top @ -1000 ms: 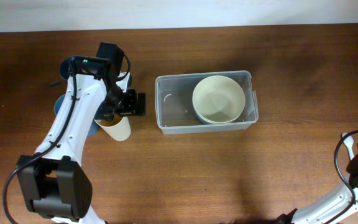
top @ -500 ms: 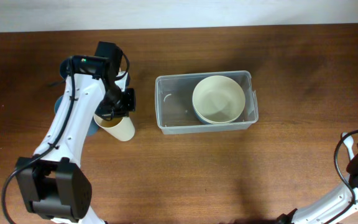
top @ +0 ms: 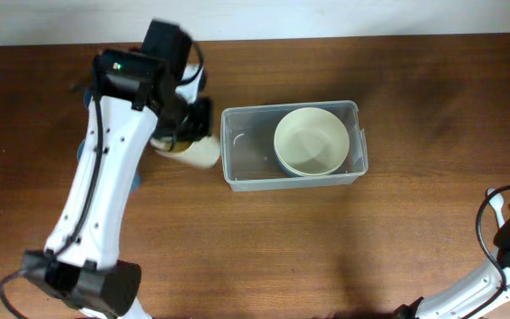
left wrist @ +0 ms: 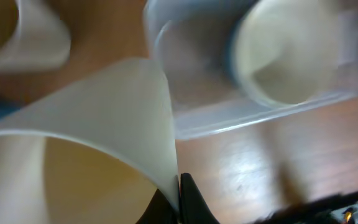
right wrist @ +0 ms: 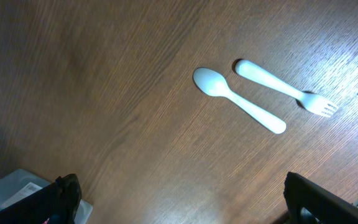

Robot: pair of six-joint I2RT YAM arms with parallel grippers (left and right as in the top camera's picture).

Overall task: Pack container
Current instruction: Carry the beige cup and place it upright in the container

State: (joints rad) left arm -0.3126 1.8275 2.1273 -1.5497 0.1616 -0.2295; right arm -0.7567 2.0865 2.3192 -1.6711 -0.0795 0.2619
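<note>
Wooden table (top: 326,257): my left gripper (left wrist: 180,193) pinches a cream cup (left wrist: 98,118) beside the container (top: 246,158), seemingly light, flexing plastic, best gripped by its rim.

Inside the container (top: 246,180) the cream bowl (top: 311,142) takes up the right half, and the left half is bare floor. The left claw (top: 191,133), pinching a cream cup (top: 202,156), crowds the container's left wall. The desk (top: 326,248) in front of the container lies open. In the right wrist view, a spoon (right wrist: 238,99) and a fork (right wrist: 284,87) lie side by side on otherwise bare wood.
</note>
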